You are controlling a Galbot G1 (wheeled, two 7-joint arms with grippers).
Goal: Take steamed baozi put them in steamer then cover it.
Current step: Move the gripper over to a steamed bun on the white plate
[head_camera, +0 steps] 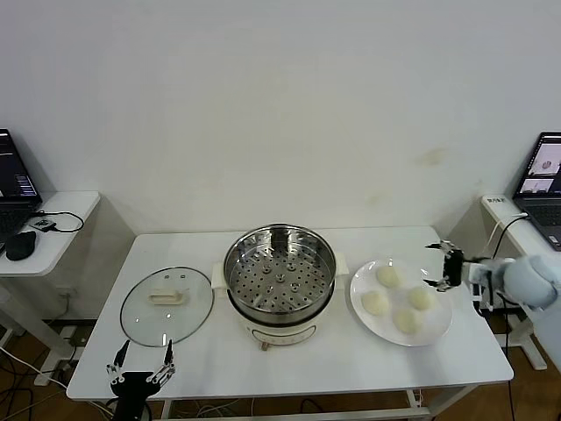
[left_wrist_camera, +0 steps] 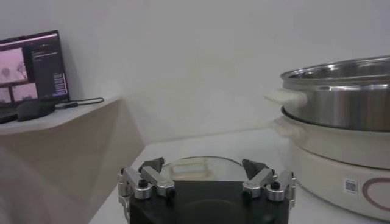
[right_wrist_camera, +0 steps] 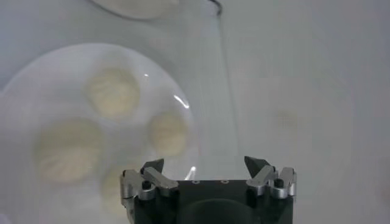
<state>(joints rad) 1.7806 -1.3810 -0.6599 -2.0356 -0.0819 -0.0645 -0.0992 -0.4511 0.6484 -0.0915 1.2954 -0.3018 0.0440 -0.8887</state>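
Several cream-white baozi (head_camera: pixel 387 275) lie on a white plate (head_camera: pixel 438 323) at the table's right. The steel steamer (head_camera: pixel 279 272) stands open at the centre on its cream base, and its perforated tray is empty. The glass cover (head_camera: pixel 166 305) lies flat on the table to its left. My right gripper (head_camera: pixel 443 265) is open and empty, just above the plate's right rim. In the right wrist view the gripper (right_wrist_camera: pixel 204 163) hovers beside the baozi (right_wrist_camera: pixel 113 92) on the plate (right_wrist_camera: pixel 36 91). My left gripper (head_camera: pixel 140 360) is open and empty at the front table edge, just in front of the cover (left_wrist_camera: pixel 201 167).
A side table (head_camera: pixel 53 237) at the left holds a laptop, a mouse (head_camera: pixel 19 245) and cables. Another laptop (head_camera: pixel 543 180) sits on a stand at the right. The steamer (left_wrist_camera: pixel 341 97) looms close in the left wrist view.
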